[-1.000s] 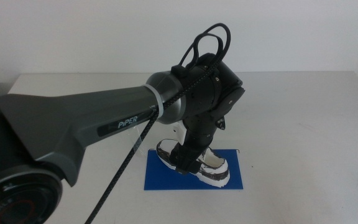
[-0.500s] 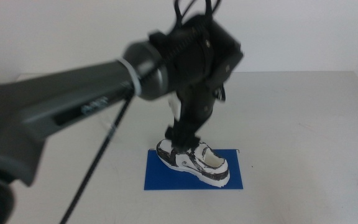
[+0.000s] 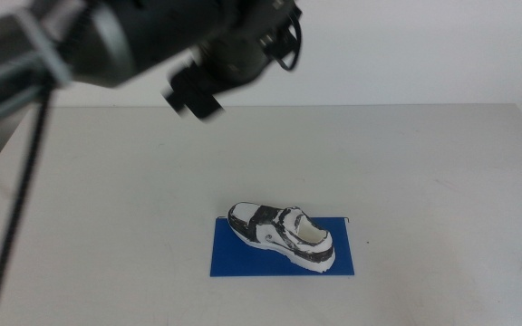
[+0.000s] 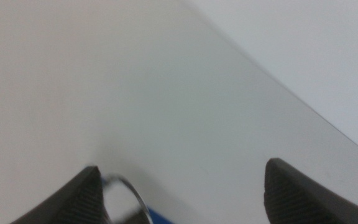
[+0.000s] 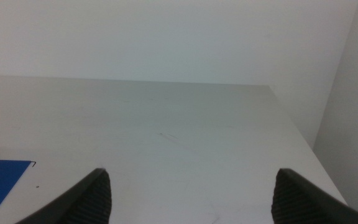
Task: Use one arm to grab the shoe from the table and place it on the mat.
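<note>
Since the shoe (image 3: 282, 234) is already sitting flat on the blue mat (image 3: 234, 258) at the near side of the counter (image 3: 424, 163), with its long axis running diagonally across the mat and its sole fully inside the mat's edges, I'd say the placing part is basically done. Nothing is touching it. The left pincer (image 3: 195, 98) is well above and behind the shoe, off toward the far left of the mat, blurry in the middle view; in its own wrist view the jaws stand wide apart with nothing between them, just counter beyond and part of the shoe and mat at the bottom edge. The right pincer (image 5: 191, 196) is also spread wide and empty, and it looks out over the counter with a corner of the mat just showing. So the left arm is the one nearer the shoe, and any next move is away from it, not toward it.
</note>
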You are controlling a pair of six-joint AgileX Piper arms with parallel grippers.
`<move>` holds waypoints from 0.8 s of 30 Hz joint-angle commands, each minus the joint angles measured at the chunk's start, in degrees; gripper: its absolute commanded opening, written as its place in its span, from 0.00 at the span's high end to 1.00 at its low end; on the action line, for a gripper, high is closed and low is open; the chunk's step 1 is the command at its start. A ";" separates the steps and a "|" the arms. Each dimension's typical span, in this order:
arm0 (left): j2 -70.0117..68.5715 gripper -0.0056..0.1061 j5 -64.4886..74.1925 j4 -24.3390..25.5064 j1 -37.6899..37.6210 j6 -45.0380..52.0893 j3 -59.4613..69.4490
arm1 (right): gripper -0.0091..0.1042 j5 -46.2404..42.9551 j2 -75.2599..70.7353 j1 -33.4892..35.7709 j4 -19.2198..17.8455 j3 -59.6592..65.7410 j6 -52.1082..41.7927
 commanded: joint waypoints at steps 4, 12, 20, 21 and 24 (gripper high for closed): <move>-6.88 0.19 4.29 9.18 0.03 15.03 -1.88 | 0.33 -4.55 -1.16 -0.27 -0.49 -0.54 -0.72; -10.48 0.19 4.19 5.58 4.01 43.28 -1.88 | 0.33 -4.55 -1.16 -0.27 -0.49 -0.54 -0.72; -19.42 0.19 -4.69 -7.34 17.02 62.39 2.30 | 0.33 -4.55 -1.16 -0.27 -0.49 -0.54 -0.72; -21.43 0.19 -8.04 -7.66 18.38 63.55 4.68 | 0.33 -4.55 -1.16 -0.27 -0.49 -0.54 -0.72; -28.05 0.19 -19.47 -8.66 22.62 64.12 13.65 | 0.33 -4.55 -1.16 -0.27 -0.49 -0.54 -0.72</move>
